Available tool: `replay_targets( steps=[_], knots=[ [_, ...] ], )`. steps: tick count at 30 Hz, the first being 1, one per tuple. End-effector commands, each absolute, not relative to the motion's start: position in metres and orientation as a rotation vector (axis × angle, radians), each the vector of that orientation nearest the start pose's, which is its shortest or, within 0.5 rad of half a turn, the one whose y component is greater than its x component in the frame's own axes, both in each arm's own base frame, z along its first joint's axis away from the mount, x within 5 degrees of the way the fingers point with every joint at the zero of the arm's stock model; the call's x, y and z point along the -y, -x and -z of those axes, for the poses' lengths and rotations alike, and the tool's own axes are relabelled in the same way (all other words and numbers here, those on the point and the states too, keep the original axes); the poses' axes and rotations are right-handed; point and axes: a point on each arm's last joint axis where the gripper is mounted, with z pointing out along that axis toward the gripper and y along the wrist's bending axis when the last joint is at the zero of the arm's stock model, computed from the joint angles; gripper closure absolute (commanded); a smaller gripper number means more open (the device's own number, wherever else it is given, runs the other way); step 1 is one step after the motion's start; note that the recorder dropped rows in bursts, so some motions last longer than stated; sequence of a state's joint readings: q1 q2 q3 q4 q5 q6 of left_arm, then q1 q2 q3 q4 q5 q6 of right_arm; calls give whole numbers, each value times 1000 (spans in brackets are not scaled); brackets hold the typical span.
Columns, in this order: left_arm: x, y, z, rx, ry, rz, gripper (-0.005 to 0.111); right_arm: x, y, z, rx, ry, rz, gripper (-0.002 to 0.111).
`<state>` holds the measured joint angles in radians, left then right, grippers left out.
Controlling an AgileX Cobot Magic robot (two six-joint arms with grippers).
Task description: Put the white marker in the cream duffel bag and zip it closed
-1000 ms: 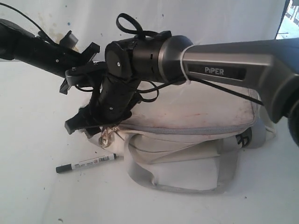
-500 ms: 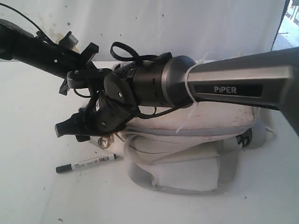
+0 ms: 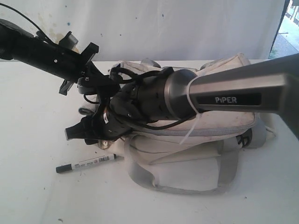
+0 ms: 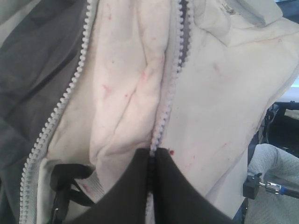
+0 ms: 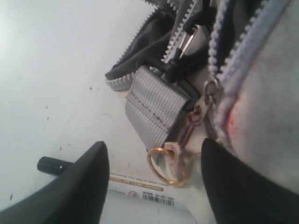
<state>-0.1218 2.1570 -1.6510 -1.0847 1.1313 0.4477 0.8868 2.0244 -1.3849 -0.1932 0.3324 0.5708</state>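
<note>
The left gripper has its jaws pressed together, clamped on one toothed zip edge of the cream duffel bag. The zip tape runs in between the black fingers. Beside the grip the bag's mouth gapes, exposing pale lining and grey inner fabric (zip not closed).

The right gripper has its jaws spread wide and holds nothing. It hangs low at the bag's left end in the exterior view, just above the table. Its wrist view frames a gold ring and a grey webbing strap between the fingers.

The white marker lies flat on the table, outside the bag and just beside its left end. Its black cap points away from the bag, and neither gripper touches it.
</note>
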Motion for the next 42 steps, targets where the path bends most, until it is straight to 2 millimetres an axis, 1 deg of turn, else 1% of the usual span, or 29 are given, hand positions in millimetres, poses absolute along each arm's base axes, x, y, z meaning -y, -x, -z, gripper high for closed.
replay_targets(
  steps=[1,2,6,7,9,11,13,16,20,23,25,26,29,32,37,40,42],
  knots=[
    [127,-433,-206,-2632,-114,1392,107,-341,-284,-177,-2347,607,-540,53],
    [127,-433,-206,-2632,-114,1392,107,-342,-284,-175,-2348,612,-537,53],
    [127,-433,-206,-2632,-114,1392,107,-341,-288,-151,-2378,648,-486,53],
    [127,-433,-206,-2632,-114,1392,107,-341,-290,-149,-2373,649,-487,53],
    [127,-433,-206,-2632,-114,1392,107,-339,-295,-151,-2349,632,-508,53],
    [127,-433,-206,-2632,-114,1392,107,-336,-301,-152,-2341,613,-512,58],
    [127,-433,-206,-2632,-114,1392,107,-333,-304,-152,-2345,601,-505,66],
    [127,-433,-206,-2632,-114,1392,107,-333,-305,-152,-2331,598,-519,79],
    [127,-433,-206,-2631,-113,1391,107,-334,-306,-140,-2368,561,-524,80],
    [127,-433,-206,-2631,-113,1391,107,-333,-305,-138,-2391,541,-518,80],
    [127,-433,-206,-2631,-112,1390,107,-331,-305,-139,-2404,541,-502,83],
    [127,-433,-206,-2631,-112,1390,107,-331,-304,-141,-2411,540,-493,88],
    [127,-434,-206,-2627,-106,1383,107,-326,-302,-146,-2444,538,-453,108],
    [126,-435,-206,-2620,-94,1369,107,-323,-300,-158,-2460,521,-439,108],
    [126,-438,-205,-2603,-58,1341,107,-317,-292,-183,-2524,405,-493,108],
    [125,-440,-205,-2596,-47,1327,107,-312,-284,-194,-2580,403,-492,108],
    [125,-441,-205,-2589,-37,1316,107,-307,-278,-202,-2621,458,-471,108]
  ],
)
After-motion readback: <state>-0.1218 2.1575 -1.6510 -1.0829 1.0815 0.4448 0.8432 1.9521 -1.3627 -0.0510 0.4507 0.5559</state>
